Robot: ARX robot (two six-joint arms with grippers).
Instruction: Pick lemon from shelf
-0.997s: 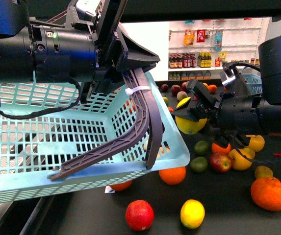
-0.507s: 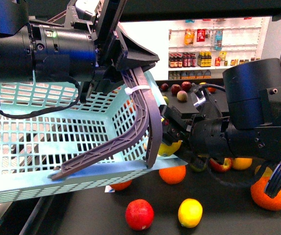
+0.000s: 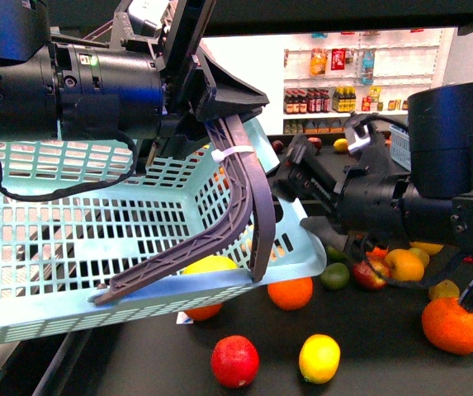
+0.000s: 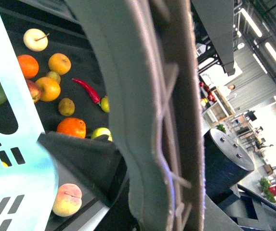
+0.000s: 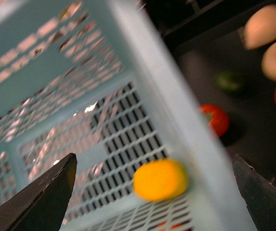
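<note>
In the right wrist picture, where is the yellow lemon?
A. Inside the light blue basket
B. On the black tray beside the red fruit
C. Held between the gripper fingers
A: the lemon shows inside the mesh walls of the basket, and the right gripper is open wide above it, holding nothing.

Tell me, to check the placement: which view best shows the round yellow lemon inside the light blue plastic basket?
Right wrist view: the lemon shows whole, though blurred, inside the basket. Front view shows only its top behind the rim and grey handle. Left wrist view, mostly handle, shows no clear lemon.
</note>
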